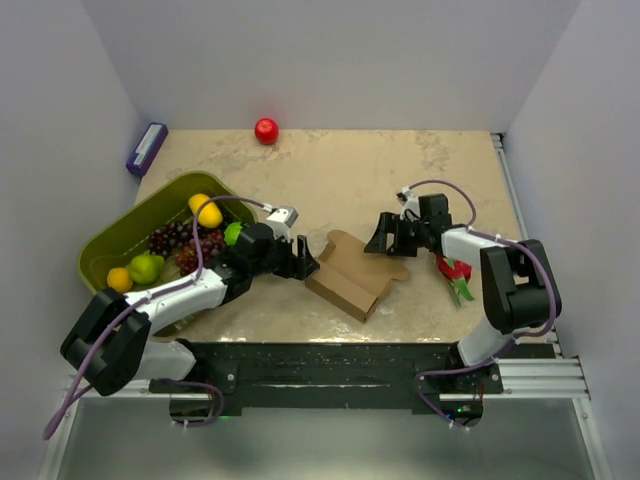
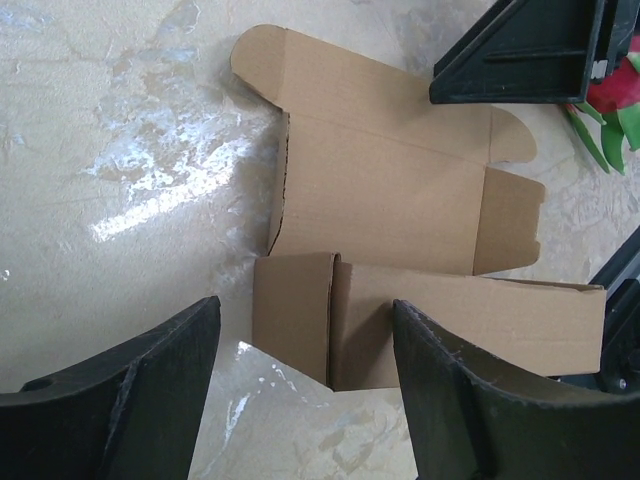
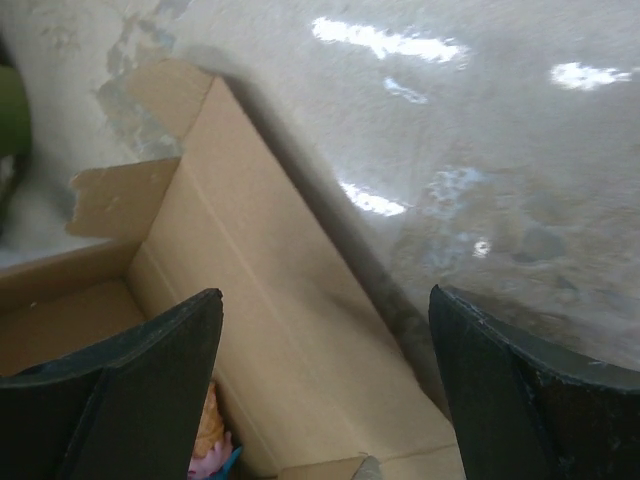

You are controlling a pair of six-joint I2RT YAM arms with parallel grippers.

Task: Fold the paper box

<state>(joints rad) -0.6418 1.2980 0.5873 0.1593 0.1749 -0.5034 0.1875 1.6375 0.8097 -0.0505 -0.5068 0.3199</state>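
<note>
Spread wide in the left wrist view, the left gripper has its fingers either side of the near corner of the box. A strip of bare table shows between the left finger and the cardboard, so it pinches nothing. The right gripper also has its fingers apart. It hangs over one long brown panel of the box and grips nothing.

From above, the box lies near the middle of the table, toward the near edge, between the two grippers. It is only part folded. One part is a flat sheet with rounded flaps, and another is creased up into a long low wall. Its top is open.

At the left stands an olive-green basket. It holds yellow fruit at its far end, dark grapes in the middle, and a green apple beside a small orange fruit at its near end. The left arm reaches across the basket's near side.

A red apple sits at the far edge of the table. A purple block lies at the far left corner. A dragon fruit lies just right of the box, beside the right arm.
</note>
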